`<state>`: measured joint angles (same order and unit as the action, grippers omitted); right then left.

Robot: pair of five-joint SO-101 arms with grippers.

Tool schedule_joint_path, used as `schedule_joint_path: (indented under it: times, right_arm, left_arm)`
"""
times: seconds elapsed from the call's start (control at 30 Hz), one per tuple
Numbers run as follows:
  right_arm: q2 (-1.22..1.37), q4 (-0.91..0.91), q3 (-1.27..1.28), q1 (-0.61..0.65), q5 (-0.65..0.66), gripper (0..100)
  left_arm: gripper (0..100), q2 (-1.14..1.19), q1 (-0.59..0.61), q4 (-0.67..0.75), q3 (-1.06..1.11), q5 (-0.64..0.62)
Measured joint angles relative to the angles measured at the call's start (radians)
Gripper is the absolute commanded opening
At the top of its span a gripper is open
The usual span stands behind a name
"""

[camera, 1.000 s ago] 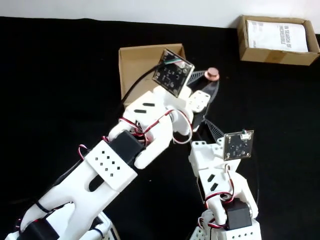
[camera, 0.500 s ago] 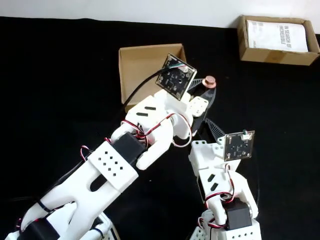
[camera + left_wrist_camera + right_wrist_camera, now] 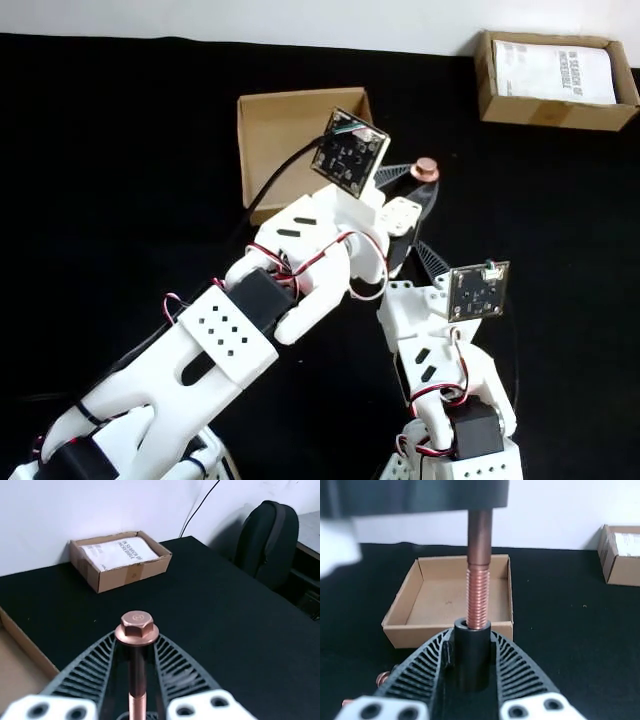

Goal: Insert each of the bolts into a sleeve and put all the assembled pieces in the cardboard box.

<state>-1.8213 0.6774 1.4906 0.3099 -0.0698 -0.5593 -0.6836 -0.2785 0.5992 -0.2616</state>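
two pincers share this job: my left pincer point(image 3: 136, 641) clamps the bolt point(image 3: 137, 626) below its head, my right pincer point(image 3: 471, 637) holds the sleeve point(image 3: 471, 656) upright, thread tip just inside it. insertion is under way; next, i reckon, a straight push down. cardboard box point(image 3: 417, 632) beyond looks bare; farther box point(image 3: 134, 575) holds paper point(image 3: 120, 551).

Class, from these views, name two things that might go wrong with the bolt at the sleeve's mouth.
The copper hex-head bolt has just its threaded tip in the black cylindrical sleeve; a slight tilt might jam the threads on the rim. The left gripper pinches the smooth shank, so pushing may make the bolt slip.
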Motion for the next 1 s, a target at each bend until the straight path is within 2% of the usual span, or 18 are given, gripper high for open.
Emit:
schedule_joint_path:
  times: [0.67, 1.0]
  right_arm:
    - [0.002, 0.0, 0.0, 0.002, 0.0, 0.6]
    - [0.002, -0.048, 0.002, -0.002, 0.0, 0.6]
  left_arm:
    - [1, 0.0, 0.031, 0.006, 0.015, -0.003]
    - [1, -0.002, 0.012, 0.009, 0.129, -0.003]
